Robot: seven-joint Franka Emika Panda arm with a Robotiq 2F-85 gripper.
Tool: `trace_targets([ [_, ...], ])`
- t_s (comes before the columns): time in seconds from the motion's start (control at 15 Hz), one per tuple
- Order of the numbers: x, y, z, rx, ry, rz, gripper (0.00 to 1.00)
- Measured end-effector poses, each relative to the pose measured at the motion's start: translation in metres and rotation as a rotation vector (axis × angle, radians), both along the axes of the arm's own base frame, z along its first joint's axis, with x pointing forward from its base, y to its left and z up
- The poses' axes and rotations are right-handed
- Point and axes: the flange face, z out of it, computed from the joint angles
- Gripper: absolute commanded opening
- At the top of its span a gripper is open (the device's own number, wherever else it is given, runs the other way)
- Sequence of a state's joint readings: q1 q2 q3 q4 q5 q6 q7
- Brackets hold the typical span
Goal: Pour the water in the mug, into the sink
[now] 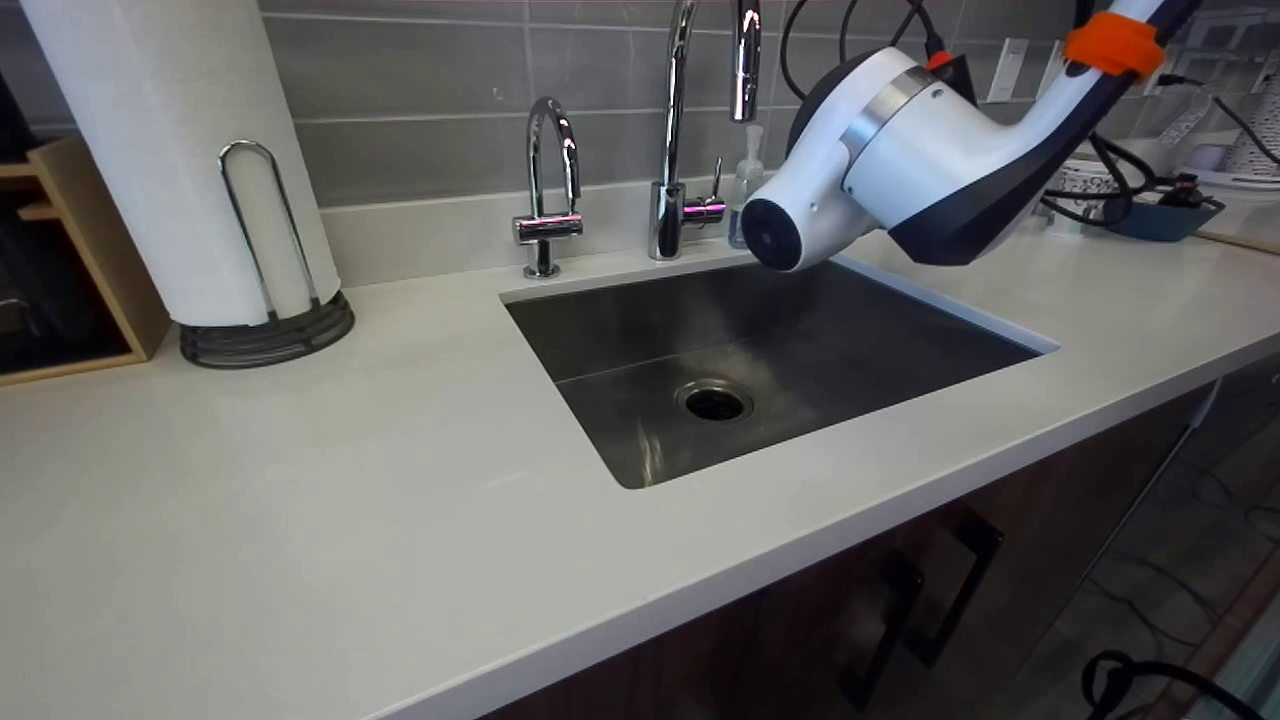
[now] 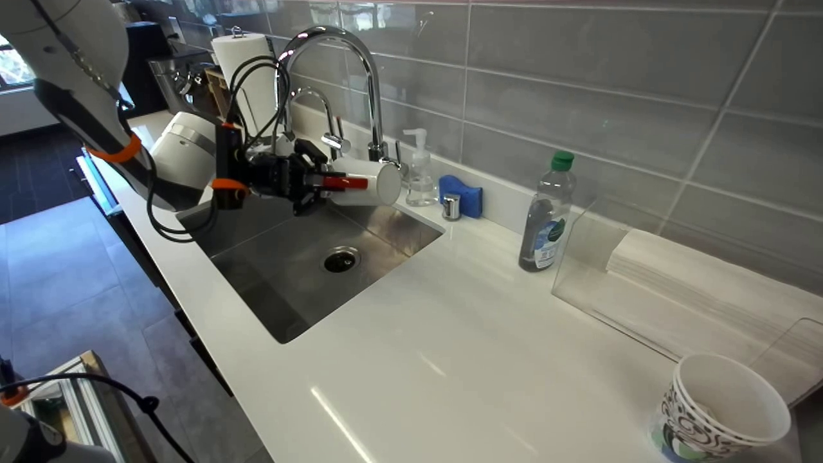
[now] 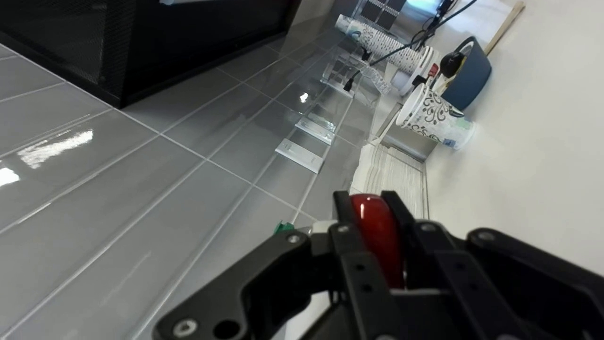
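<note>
The white mug (image 2: 379, 183) is held in the air over the back part of the steel sink (image 2: 283, 270) in an exterior view. It is tipped onto its side, with its white base toward that camera and its opening hidden. My gripper (image 2: 321, 182) is shut on the mug's red handle. In the wrist view the gripper (image 3: 366, 200) has the red handle (image 3: 377, 231) between its two black fingers. No water shows. In an exterior view the sink (image 1: 640, 400) shows with its drain, while the arm hides the gripper and the mug.
A tall faucet (image 2: 376, 96), a small faucet (image 1: 547, 190) and a soap dispenser (image 2: 421, 170) stand behind the sink. A green-capped bottle (image 2: 546, 212), a clear napkin holder (image 2: 617, 315) and paper cups (image 2: 714, 411) stand beside it. A paper towel roll (image 1: 190, 150) stands opposite.
</note>
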State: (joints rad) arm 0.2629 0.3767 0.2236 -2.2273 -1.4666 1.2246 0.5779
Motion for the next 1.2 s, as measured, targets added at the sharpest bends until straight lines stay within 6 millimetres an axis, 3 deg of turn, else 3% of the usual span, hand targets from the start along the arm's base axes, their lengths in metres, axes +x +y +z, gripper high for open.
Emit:
trace_targets([
  [0.33,0.007,0.005,0.005,0.133,0.068,-0.015,0.05],
  [0.73,0.011,-0.010,0.058,0.367,0.117,-0.128,0.05],
  [0.93,0.013,-0.025,0.087,0.490,0.118,-0.159,0.05],
  [1.2,0.014,-0.063,0.116,0.673,0.098,-0.194,0.05],
])
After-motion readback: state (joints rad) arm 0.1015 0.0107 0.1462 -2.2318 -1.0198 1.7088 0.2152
